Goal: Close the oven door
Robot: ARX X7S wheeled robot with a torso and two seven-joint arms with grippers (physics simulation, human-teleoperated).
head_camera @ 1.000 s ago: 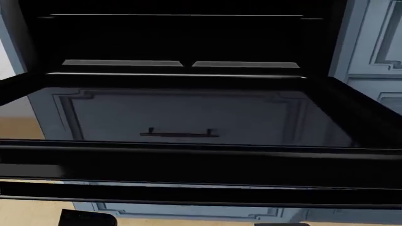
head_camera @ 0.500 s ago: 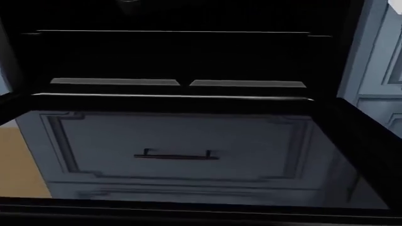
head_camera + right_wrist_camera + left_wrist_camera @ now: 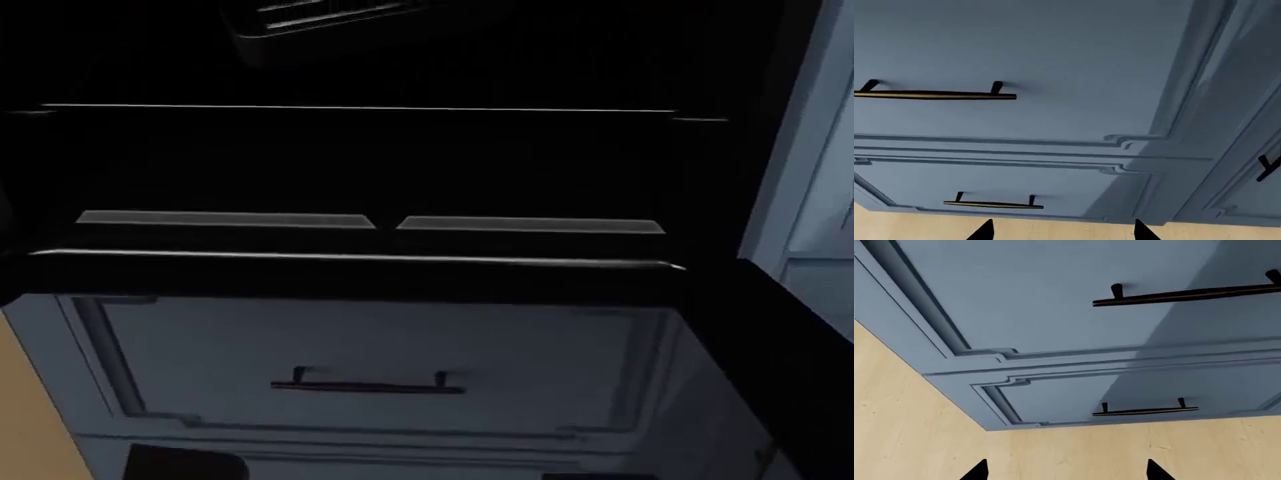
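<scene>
Oven door point(image 3: 387, 390): wide glossy black slab, lying open and roughly level below the dark oven cavity point(image 3: 374, 170) in our head view; through its dark glass window we see a blue panelled drawer front point(image 3: 360, 345) with a black bar handle point(image 3: 367, 384) beneath it. Two pale grey strips point(image 3: 224, 219) lie side by side along the cavity floor, with a thin bright edge line just in front of them. A pale blue cabinet side point(image 3: 814, 180) stands at the right edge of that view. Left gripper point(image 3: 1066, 471): we see only its two black fingertips point(image 3: 977, 471), well apart, with nothing between them; ahead of them is tan wood floor point(image 3: 914, 430), and beyond that a lower drawer point(image 3: 1121, 395) with a short dark handle point(image 3: 1145, 410), then an upper drawer point(image 3: 1054, 290) with a longer handle point(image 3: 1187, 294). Right gripper point(image 3: 1063, 231): likewise two black tips set wide, holding nothing; directly ahead sit a lower blue drawer point(image 3: 987, 180) with a brassy handle point(image 3: 993, 203), and past it a larger drawer with a longer handle point(image 3: 934, 94). Neither gripper touches the cabinetry. Neither wrist view appears to show the oven door itself, so we cannot tell how it lies relative to either gripper.
</scene>
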